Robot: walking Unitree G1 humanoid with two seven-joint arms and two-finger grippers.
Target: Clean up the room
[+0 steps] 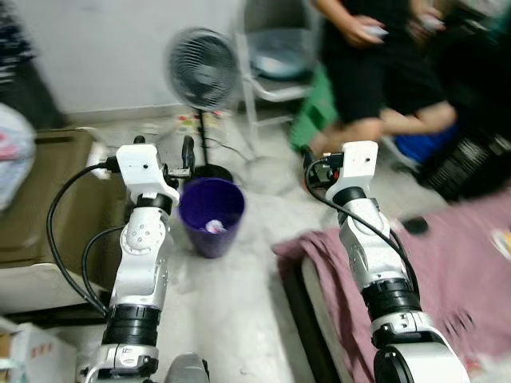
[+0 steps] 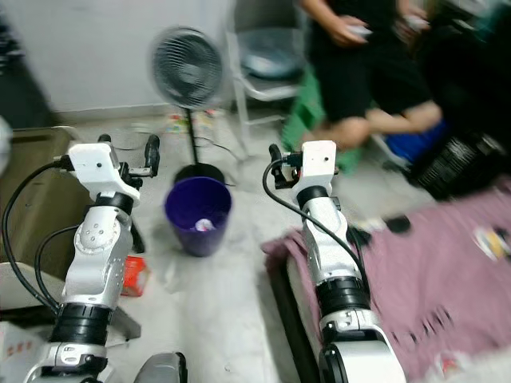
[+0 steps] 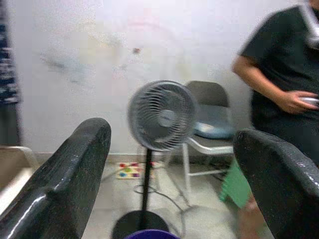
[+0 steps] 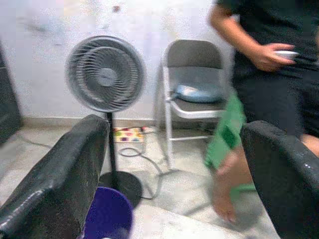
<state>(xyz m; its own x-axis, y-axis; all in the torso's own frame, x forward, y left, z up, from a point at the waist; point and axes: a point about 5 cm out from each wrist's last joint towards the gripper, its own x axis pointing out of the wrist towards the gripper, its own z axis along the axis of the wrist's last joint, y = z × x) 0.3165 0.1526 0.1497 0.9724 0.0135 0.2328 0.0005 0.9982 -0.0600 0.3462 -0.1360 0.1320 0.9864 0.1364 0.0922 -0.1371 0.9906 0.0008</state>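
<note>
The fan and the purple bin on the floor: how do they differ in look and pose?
The fan is grey and tall, a round grille on a thin black pole with a flat round base; the purple bin is low, wide and open at the top. The fan faces sideways into the room, the bin opens upward. The bin holds a small pale scrap inside; the fan holds nothing. Both stand upright on the pale floor, the bin just in front of the fan's base.
</note>
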